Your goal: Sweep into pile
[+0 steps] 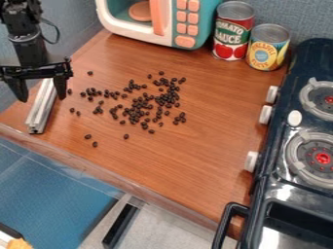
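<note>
On brown wood-grain bench (189,170), dark beans (138,113) lie in a loose scatter left of centre, denser patch plus strays. Blue-grey wall (296,17) behind; blue surface (52,199) below front edge. Toy microwave (168,35) bounds the back, two cans, red (232,34) and yellow (267,48), just beside it; black toy stove (286,189) bounds the right. Pincer (43,98), upper left, fingers spread; metal bar (42,109) slants below it, near the beans.

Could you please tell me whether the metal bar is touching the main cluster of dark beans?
Apart. The camera view shows wood, dotted with stray beans, between the metal bar and the cluster.
</note>
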Controlling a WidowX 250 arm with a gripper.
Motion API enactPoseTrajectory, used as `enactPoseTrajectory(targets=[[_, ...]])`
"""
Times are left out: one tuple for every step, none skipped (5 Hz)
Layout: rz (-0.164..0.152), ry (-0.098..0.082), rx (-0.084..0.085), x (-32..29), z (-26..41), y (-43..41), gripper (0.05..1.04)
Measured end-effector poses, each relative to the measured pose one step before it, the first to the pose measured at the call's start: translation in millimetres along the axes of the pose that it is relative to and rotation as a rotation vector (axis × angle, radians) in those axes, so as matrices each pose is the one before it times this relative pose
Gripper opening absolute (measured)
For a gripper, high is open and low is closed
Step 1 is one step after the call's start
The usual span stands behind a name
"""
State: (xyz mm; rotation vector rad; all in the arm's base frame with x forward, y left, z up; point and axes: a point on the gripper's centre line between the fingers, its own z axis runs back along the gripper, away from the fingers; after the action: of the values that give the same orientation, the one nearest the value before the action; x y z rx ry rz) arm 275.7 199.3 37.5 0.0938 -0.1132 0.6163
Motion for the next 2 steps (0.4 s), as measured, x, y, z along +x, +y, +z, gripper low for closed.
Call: enactPoseTrajectory(targets=[[-0.0009,0.0262,-0.0019,-2.9,-8.71,-0.81,0.999],[-0.0282,0.0085,-0.0214,-1.05,-2.97,-3.55,0.999]])
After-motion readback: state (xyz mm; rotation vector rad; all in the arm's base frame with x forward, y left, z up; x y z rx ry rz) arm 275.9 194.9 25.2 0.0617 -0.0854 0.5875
